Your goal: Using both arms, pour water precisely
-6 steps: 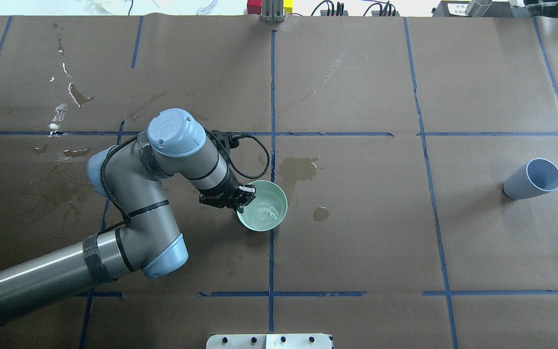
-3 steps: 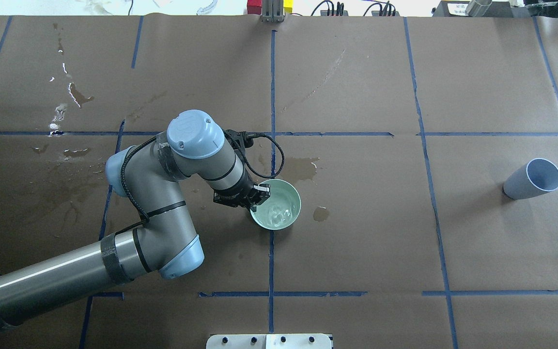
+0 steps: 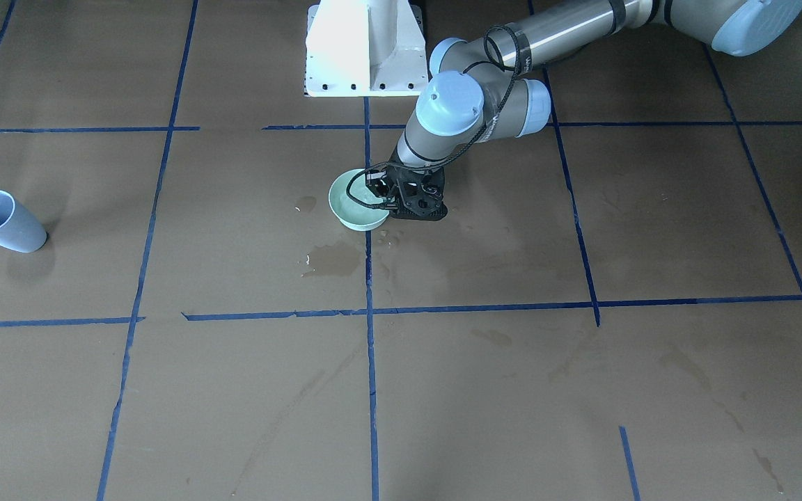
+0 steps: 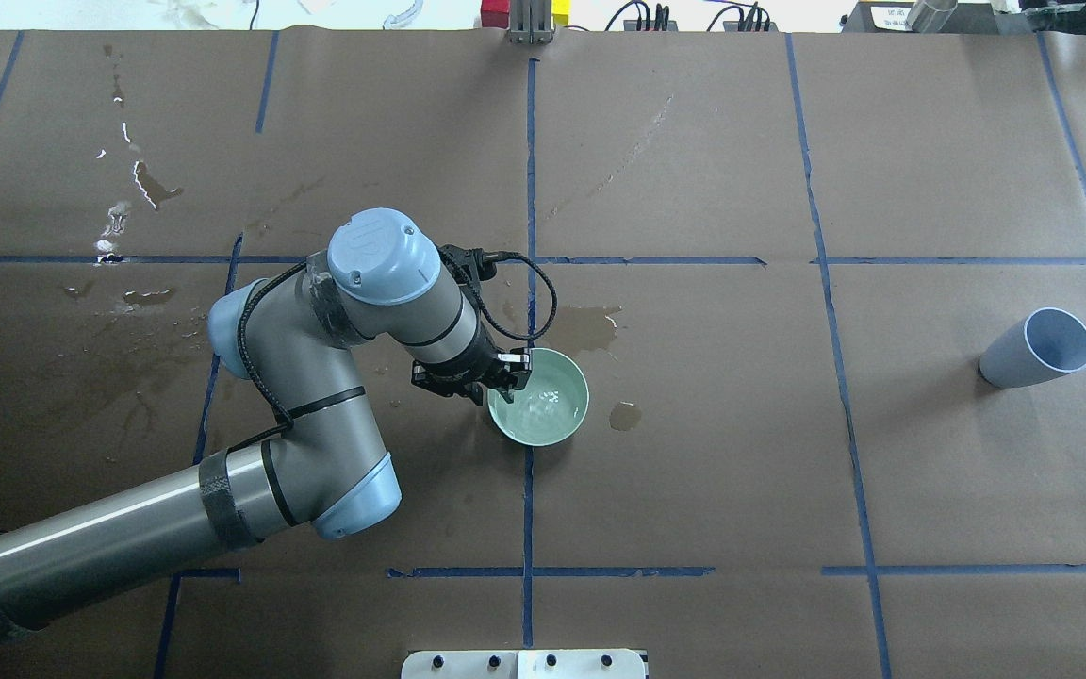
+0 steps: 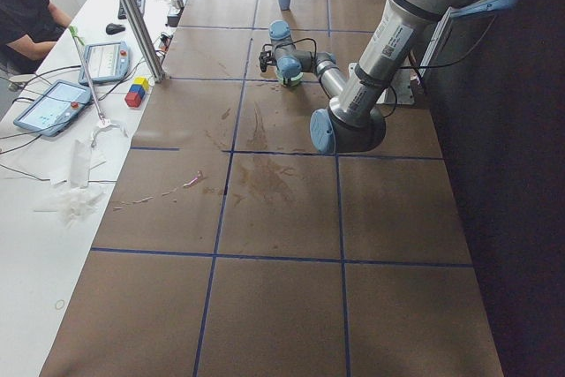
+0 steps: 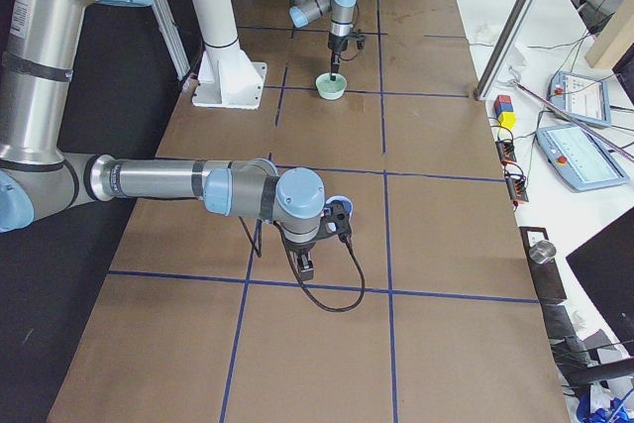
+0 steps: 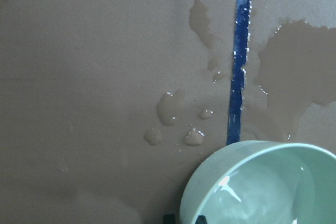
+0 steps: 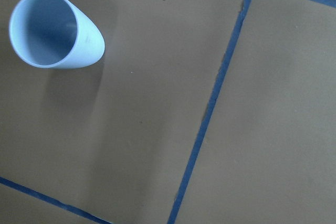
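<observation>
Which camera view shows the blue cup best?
The right wrist-mounted view: the cup appears large, with its open mouth clearly visible. Overhead and front-facing views show it whole but small; the side views barely show it.

Left arm (image 4: 303, 396) bent, left pincer (image 4: 507, 371) releasing bowl (image 4: 557, 422) rim; right arm (image 6: 163, 180) outstretched, right pincer (image 6: 306, 267) downward.

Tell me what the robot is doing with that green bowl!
The robot's left claw releases the rim of the green bowl, near the middle of the table. The bowl has water in it. Wet puddles stain the brown paper beside it. The blue cup stands far off to the right and looks empty. The right claw hangs over the table near that cup.
</observation>
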`<state>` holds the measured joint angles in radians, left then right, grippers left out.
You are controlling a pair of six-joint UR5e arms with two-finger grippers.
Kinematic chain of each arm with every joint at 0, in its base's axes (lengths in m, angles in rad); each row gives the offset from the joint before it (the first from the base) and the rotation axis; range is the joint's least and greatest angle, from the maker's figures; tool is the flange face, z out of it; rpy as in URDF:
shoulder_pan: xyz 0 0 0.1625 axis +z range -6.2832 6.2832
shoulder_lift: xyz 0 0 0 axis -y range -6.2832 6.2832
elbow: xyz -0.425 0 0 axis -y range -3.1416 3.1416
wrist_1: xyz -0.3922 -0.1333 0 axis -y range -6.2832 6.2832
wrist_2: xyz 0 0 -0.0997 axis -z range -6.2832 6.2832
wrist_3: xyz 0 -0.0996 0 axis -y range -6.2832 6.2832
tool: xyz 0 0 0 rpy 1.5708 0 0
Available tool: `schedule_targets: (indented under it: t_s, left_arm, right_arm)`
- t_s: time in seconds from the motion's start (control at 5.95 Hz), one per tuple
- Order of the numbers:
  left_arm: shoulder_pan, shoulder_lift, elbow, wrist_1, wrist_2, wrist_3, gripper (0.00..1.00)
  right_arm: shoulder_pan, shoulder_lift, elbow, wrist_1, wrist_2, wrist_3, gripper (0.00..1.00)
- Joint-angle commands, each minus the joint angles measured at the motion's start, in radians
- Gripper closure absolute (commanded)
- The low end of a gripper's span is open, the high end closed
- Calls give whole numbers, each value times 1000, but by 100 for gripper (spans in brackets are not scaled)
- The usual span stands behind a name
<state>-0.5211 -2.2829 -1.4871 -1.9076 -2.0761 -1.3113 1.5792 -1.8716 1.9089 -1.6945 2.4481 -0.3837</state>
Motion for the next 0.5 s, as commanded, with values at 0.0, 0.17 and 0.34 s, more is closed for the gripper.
schedule_targets:
  t_s: [0.0,0.17,0.34]
  left_arm:
    - [-13,60,-104,1,2,-18,0]
    - [-13,118,-167,1,2,-25,0]
    - [-16,128,-197,2,4,-26,0]
  right_arm:
    - [-10,-6,1,59,78,104,0]
    - [-48,-50,-1,246,77,264,0]
    - [-142,-73,-2,474,69,516,0]
